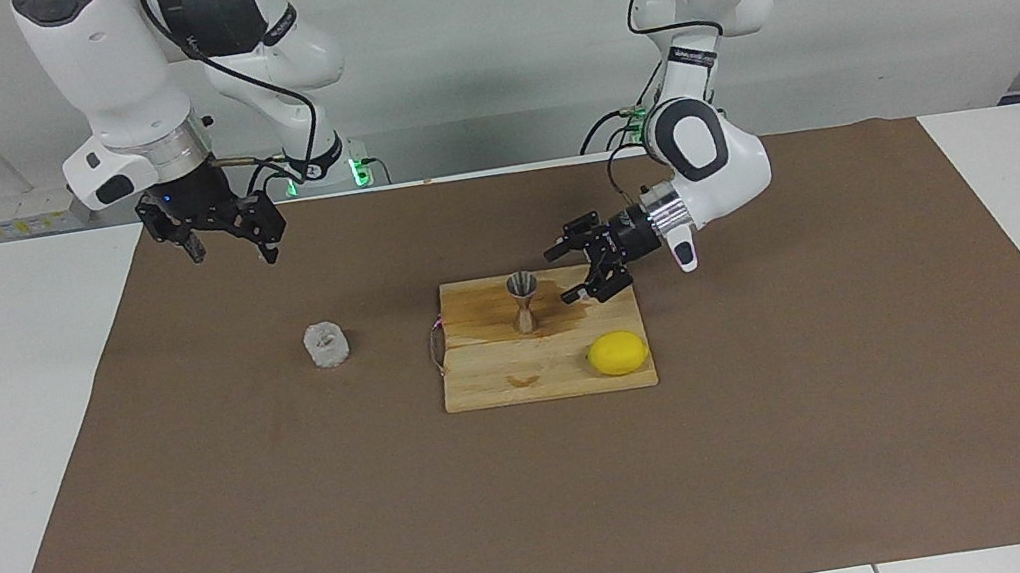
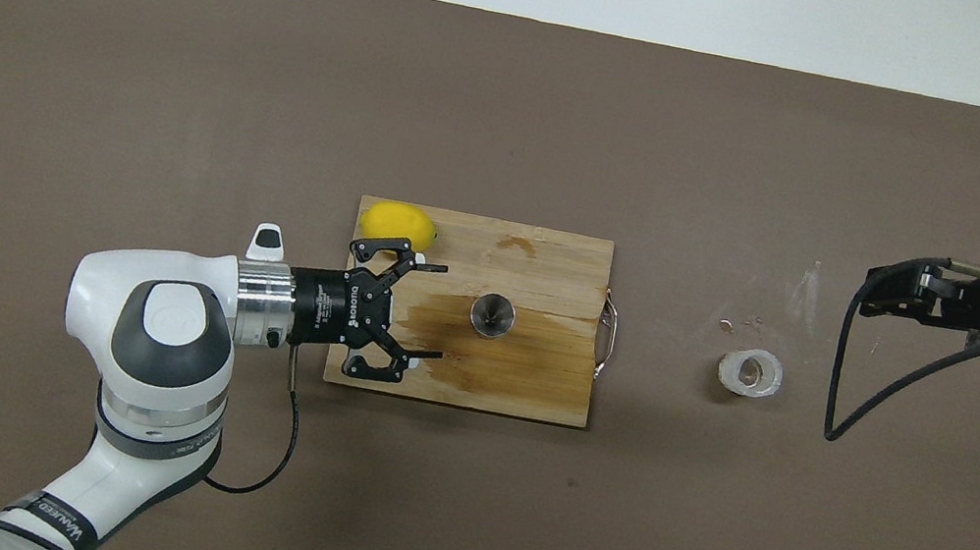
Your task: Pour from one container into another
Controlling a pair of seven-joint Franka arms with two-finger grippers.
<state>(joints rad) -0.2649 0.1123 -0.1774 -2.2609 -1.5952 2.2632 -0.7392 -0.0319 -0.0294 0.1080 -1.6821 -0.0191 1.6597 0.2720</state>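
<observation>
Jaws on both arms stand apart and hold nothing. From there, in order of size: the white counter point(image 1: 5, 423) carries a wide brown paper mat point(image 1: 797, 446), and near the mat's middle lies a pale rectangular wooden cutting board point(image 1: 504, 378) with a thin wire loop handle at the end toward the right arm. A yellow lemon point(image 1: 618, 352) sits on the board's corner toward the left arm, farther from the robots than the small shiny steel hourglass-shaped jigger point(image 1: 524, 300), which stands upright near the board's centre on a dark wet-looking patch. The small squat whitish cup of knobbly glass point(image 1: 327, 344) stands upright on the mat, off the board, toward the right arm's end and well apart from the jigger.

The left gripper point(image 1: 590, 267) hangs low over the board's edge toward the left arm, its fingers aimed sideways at the jigger but not touching it. The right gripper point(image 1: 224, 236) hovers high over the mat, pointing down, with the cup off to its side toward the left arm and a little nearer the robots.

Both vessels have their long axis vertical. The right arm is plainly the nearer one to the cup, so a descent and slight reach back and toward the left arm looks like what the pour depends on.
</observation>
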